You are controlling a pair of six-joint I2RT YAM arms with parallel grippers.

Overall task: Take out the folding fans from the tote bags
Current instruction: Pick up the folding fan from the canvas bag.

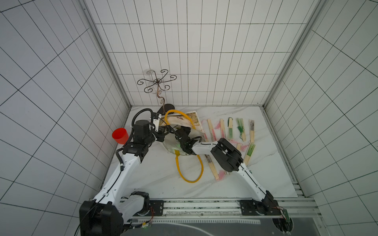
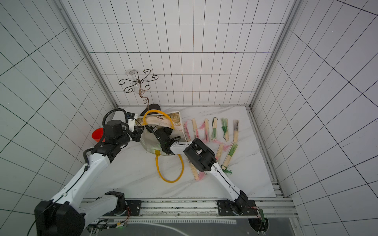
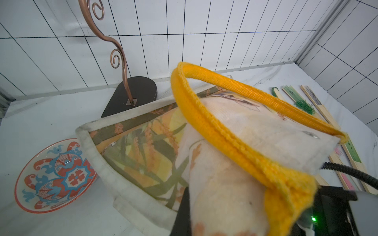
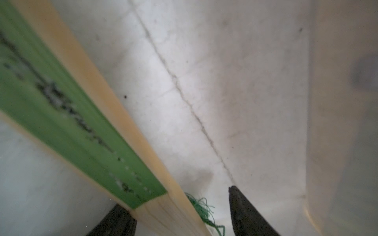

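Marble worktop (image 1: 155, 179) with a cream tote bag (image 3: 245, 122).
Left fingers (image 3: 181, 216) pinch the bag's rim; right fingers (image 4: 243, 212) stand apart inside it, green fan (image 4: 67, 114) lying between them.

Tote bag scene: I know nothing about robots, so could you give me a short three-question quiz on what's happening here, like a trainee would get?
1. True or false: all the closed bamboo folding fans already lie on the white marble table.
2. The left pincer is shut on: A) the cream canvas tote bag with yellow strap handles, B) a red plastic cup, C) a patterned glass plate.
3. What colour is the paper of the fan between the right pincer's open jaws?
Key: 1 false, one is inside the bag; 2 A; 3 green.
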